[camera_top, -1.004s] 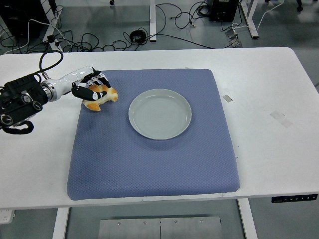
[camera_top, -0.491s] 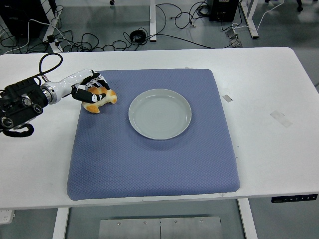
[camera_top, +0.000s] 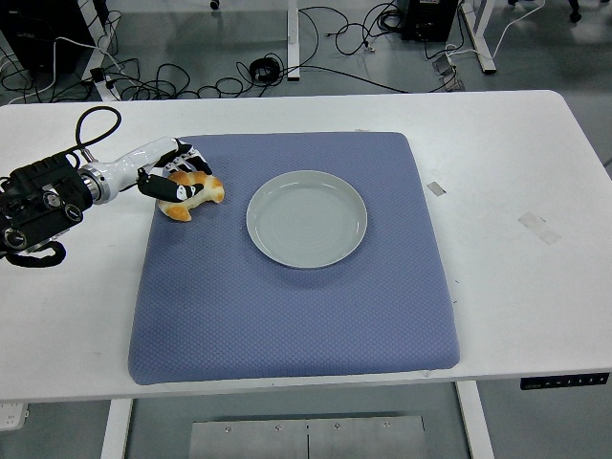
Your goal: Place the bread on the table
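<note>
The bread (camera_top: 199, 192), a golden-brown croissant-shaped piece, lies at the left edge of the blue mat (camera_top: 287, 306), left of the empty grey plate (camera_top: 307, 218). My left hand (camera_top: 170, 176) comes in from the left edge. Its black fingers (camera_top: 161, 178) are curled over the bread's left part, and the bread rests low on the mat. The right side of the bread sticks out from under the fingers. My right hand is out of view.
The white table (camera_top: 516, 172) has bare room to the right and left of the mat. Small tape marks (camera_top: 538, 227) lie on the right side. A black cable (camera_top: 91, 124) loops above my left forearm. Cables lie on the floor behind the table.
My left forearm has shifted slightly down. The bread has settled a little lower on the mat and shows more from under the fingers.
</note>
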You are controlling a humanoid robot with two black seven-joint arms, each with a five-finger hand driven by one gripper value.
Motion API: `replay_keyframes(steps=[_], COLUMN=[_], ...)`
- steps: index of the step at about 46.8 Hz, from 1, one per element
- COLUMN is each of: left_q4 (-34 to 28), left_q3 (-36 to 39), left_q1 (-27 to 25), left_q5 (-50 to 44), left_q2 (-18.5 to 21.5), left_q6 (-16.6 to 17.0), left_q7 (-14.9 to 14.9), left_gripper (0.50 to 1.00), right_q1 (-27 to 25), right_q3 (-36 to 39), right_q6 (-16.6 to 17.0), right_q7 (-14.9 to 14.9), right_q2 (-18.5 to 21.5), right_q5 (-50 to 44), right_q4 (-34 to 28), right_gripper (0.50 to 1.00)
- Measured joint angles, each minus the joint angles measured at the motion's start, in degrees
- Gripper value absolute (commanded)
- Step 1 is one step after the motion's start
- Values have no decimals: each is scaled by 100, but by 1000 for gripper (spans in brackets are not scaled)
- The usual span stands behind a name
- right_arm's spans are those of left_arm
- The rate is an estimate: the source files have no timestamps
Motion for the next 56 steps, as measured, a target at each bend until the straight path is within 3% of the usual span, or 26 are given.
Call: replay_keyframes(steps=[6,11,21,56], left_q4=[0,0,0,0], left_q3=[-1,-1,-18,-37], left_q1=[0,0,-26,-326], left_q5=[0,0,0,-402], left_q2=[4,5,-1,8], left_q6=[0,0,0,0], left_q7=[0,0,0,4], left_gripper=[625,699,757,831], right_q1=[0,0,0,0], right_q3=[0,0,0,0], right_q6=[0,0,0,0], right_q7=[0,0,2,2], right_q2=[0,0,0,0], right_q5=[1,1,1,1], right_q4=[0,0,-1,-1], right_gripper=[1000,1000,1000,1000])
